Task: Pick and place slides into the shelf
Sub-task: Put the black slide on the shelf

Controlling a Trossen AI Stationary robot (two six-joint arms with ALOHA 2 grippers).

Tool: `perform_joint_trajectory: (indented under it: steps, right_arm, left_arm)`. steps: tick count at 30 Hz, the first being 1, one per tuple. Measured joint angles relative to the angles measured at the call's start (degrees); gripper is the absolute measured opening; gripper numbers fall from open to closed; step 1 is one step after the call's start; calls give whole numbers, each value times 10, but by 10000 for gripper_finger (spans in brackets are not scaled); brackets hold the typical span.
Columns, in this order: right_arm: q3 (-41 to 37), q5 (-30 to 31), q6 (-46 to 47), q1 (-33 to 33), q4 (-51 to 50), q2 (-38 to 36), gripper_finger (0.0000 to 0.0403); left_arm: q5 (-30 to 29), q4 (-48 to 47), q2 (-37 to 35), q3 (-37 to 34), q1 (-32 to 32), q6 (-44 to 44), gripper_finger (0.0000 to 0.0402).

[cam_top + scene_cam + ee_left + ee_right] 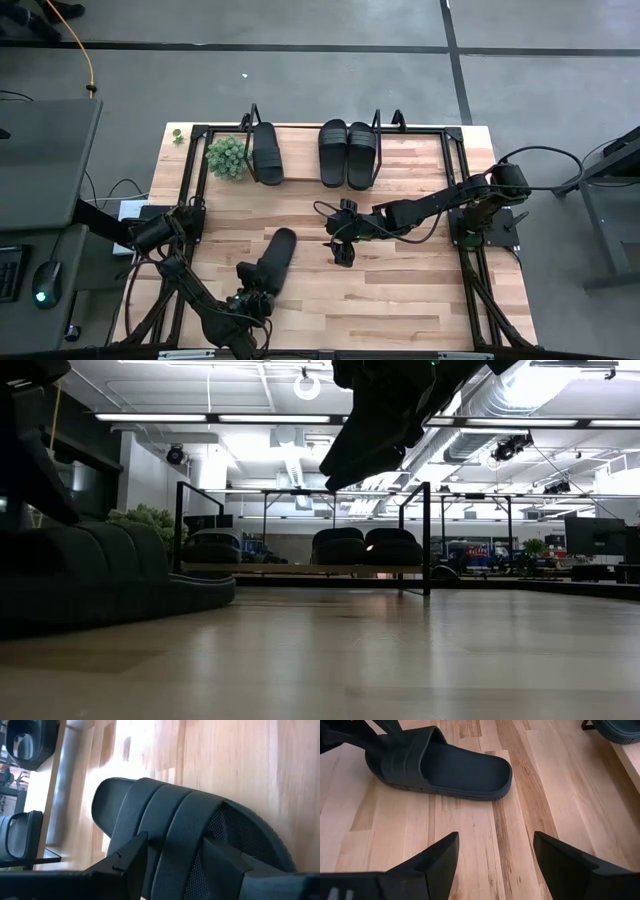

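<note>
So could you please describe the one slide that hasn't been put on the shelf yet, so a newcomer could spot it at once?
Start at the shelf along the table's far edge, where three black slides sit in a row. Come toward the near edge, left of centre: the fourth slide lies flat on the bare tabletop. Unlike the others, it is angled, and the left gripper is open about its strap.

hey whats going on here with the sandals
A two-armed robot is putting black slide sandals onto a low shelf at the far side of the table. Three sandals already sit on the shelf. The fourth sandal lies on the tabletop near the front, and the left gripper is part open around its strap, apparently about to lift it. The right gripper hangs open and empty over the middle of the table, near that sandal's other end.
</note>
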Motion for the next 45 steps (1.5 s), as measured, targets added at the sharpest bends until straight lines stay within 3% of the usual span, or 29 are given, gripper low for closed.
perform_joint_trajectory:
  steps: [4,13,18,32,45]
  right_arm:
    - [0,0,0,0,0,0,248]
    - [0,0,0,0,0,0,248]
    - [0,0,-3,0,0,0,248]
    - [0,0,-9,0,0,0,248]
    - [0,0,2,0,2,0,248]
  left_arm:
    - [-10,-2,0,0,0,-7,139]
    - [3,-1,0,1,-1,-3,9]
    - [5,-2,0,0,-1,-2,22]
    - [6,-15,0,2,-1,41,6]
    - [-31,-214,0,91,7,-15,3]
